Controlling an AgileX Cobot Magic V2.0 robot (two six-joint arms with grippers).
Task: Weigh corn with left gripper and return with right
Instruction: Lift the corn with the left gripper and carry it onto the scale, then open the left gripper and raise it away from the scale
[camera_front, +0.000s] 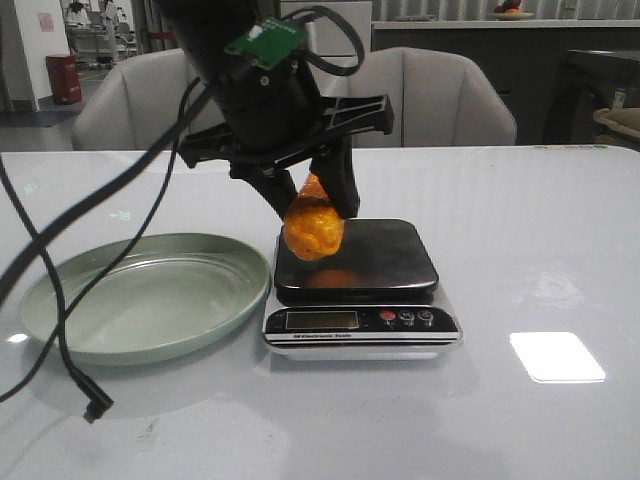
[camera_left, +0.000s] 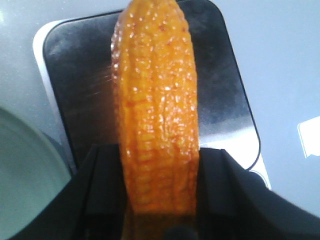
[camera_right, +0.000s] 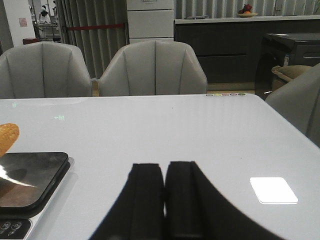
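Observation:
The orange-yellow corn (camera_front: 313, 226) hangs tip-down in my left gripper (camera_front: 315, 205), just above the left part of the black pan of the electronic scale (camera_front: 380, 262). In the left wrist view the corn (camera_left: 156, 100) fills the middle, clamped between the two black fingers (camera_left: 102, 185), with the scale pan (camera_left: 222, 100) beneath. My left gripper is shut on the corn. My right gripper (camera_right: 164, 167) is shut and empty, well above the table right of the scale; it is out of the front view. The corn's tip (camera_right: 6, 137) shows in the right wrist view.
A pale green plate (camera_front: 60, 290) lies on the table left of the scale. A black cable (camera_front: 60, 340) hangs from the left arm across the plate's near side. The scale (camera_right: 30, 177) lies left of my right gripper. Grey chairs (camera_front: 440, 95) stand behind the table.

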